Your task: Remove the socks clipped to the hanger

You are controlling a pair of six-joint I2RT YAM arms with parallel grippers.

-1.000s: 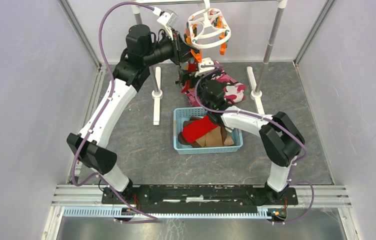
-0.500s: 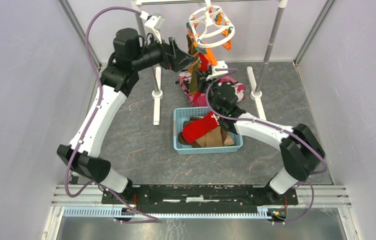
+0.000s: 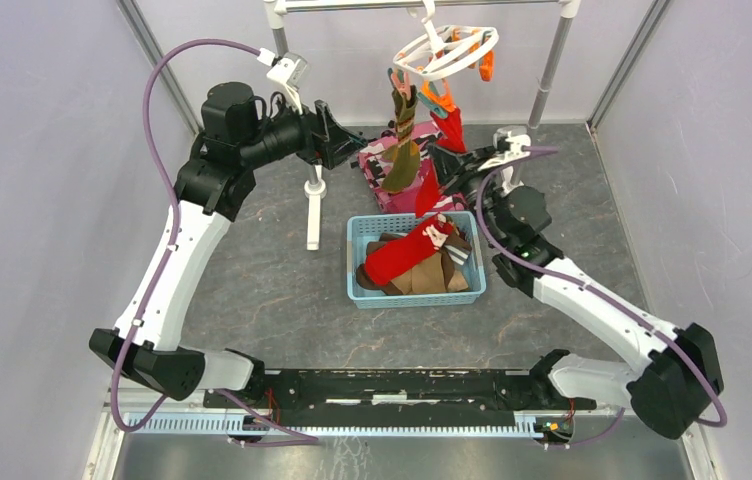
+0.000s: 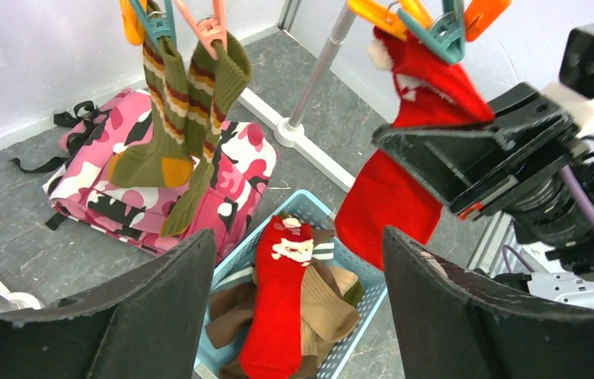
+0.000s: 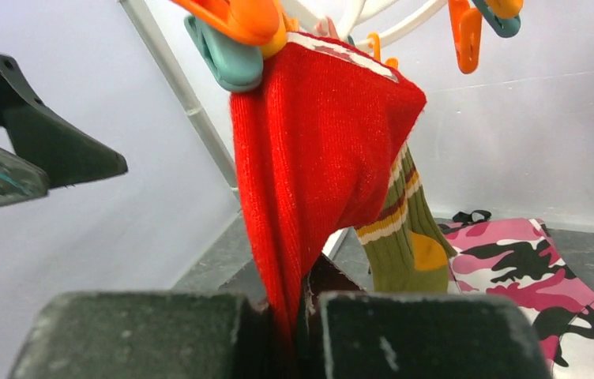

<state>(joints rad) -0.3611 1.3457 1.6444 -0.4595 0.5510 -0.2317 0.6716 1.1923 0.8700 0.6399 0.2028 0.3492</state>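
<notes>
Grey tabletop (image 3: 282,290) holds a blue basket (image 3: 353,255) with several socks (image 3: 402,262) already dropped in. Right gripper (image 5: 290,316) is clamped on the red sock (image 5: 317,158), which hangs from the hanger (image 3: 449,50) (by a teal clip (image 5: 223,51)). Left gripper (image 4: 298,308) stands released and empty. Two olive striped socks (image 4: 179,118) also hang clipped; at least three removals judged outstanding.

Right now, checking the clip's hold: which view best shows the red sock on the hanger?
Left wrist: the red sock shows top to bottom under its teal clip. Right wrist shows only its upper part, close; top view shows it small.
</notes>
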